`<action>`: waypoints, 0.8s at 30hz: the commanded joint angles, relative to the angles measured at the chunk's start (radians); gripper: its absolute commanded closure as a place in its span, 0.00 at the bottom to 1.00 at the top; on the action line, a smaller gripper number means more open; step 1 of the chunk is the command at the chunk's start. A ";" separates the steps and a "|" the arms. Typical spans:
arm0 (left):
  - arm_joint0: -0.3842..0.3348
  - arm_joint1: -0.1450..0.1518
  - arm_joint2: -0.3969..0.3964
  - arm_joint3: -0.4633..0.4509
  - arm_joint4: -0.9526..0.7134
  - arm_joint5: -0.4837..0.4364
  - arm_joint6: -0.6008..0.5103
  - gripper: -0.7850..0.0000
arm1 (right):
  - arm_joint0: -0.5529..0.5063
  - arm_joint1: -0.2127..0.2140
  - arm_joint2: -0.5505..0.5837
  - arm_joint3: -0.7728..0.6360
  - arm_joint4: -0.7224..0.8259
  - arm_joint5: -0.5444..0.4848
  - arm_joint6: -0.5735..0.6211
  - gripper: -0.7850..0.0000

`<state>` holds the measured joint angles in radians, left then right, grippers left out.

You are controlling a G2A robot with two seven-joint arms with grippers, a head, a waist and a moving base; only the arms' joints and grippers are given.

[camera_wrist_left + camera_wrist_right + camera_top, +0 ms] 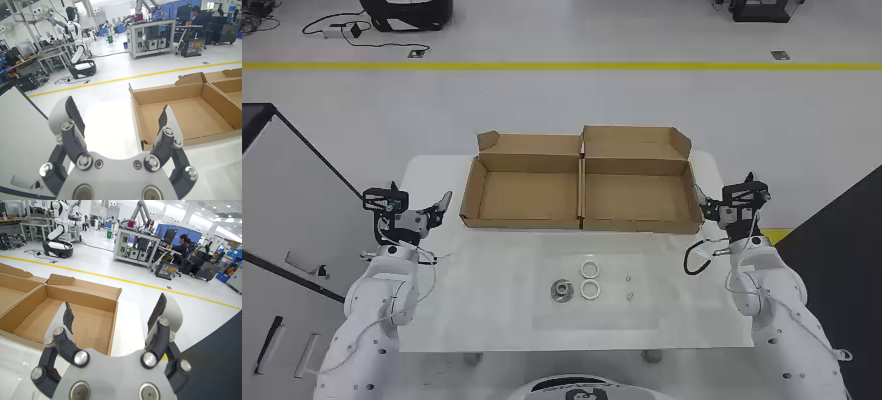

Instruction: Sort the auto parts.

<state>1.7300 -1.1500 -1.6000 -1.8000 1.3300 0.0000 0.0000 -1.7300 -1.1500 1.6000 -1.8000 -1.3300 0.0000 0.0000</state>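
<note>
My left gripper and right gripper are hanging spread wide, gripping nothing, just outside the boxes' outer ends. Between them, back toward my wrists, hub and two rings are lying flat; screws too tiny, axis unreadable.

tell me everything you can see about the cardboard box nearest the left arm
The left cardboard box is a shallow open tray of plain brown corrugated card, with low walls and nothing inside. Its lid flap is folded back beyond the far wall. It sits flat at the far side of the white table, with one side wall against the second box.
</note>
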 commanded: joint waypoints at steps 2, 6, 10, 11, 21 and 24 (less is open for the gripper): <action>0.000 0.000 0.000 0.000 0.000 0.000 0.000 0.00 | 0.000 0.000 0.000 0.000 0.000 0.000 0.000 0.00; 0.000 0.000 0.000 0.000 0.000 0.000 0.000 0.00 | 0.000 0.000 0.000 0.000 0.000 0.000 0.000 0.00; 0.000 0.000 0.000 0.000 0.000 0.000 0.000 0.00 | 0.024 0.002 0.003 -0.016 -0.023 -0.026 0.002 0.00; 0.000 0.000 0.000 0.000 0.000 0.000 0.000 0.00 | 0.032 0.003 0.006 -0.023 -0.033 -0.043 0.008 0.00; 0.000 0.000 0.000 0.000 0.000 0.000 0.000 0.00 | 0.103 0.024 0.070 -0.183 -0.068 -0.298 0.188 0.00; 0.000 0.000 0.000 0.000 0.000 0.000 0.000 0.00 | 0.123 0.033 0.086 -0.229 -0.060 -0.420 0.264 0.00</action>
<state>1.7300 -1.1500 -1.6000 -1.8000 1.3300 0.0000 0.0000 -1.6149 -1.1202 1.6808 -2.0130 -1.3965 -0.3643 0.2309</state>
